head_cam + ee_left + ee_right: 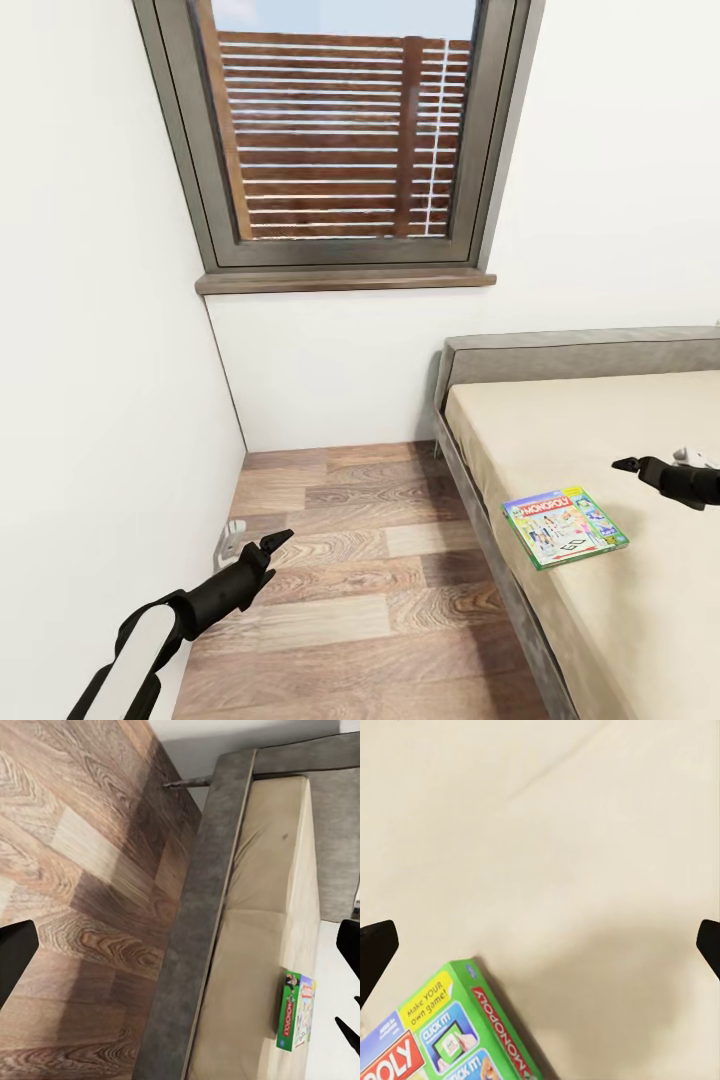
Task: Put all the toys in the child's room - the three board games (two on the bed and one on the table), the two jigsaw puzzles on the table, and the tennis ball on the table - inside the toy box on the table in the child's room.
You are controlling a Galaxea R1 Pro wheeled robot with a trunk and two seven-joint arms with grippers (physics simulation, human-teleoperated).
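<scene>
Beige bed [640,640] — green-edged board game [565,527] on top

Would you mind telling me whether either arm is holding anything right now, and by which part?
Nothing is held. Both jaws are open; the Monopoly board game lies untouched on the bed.

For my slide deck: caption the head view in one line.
Green Monopoly board game lies near the bed edge, right gripper beside it, left gripper over wood floor.
</scene>
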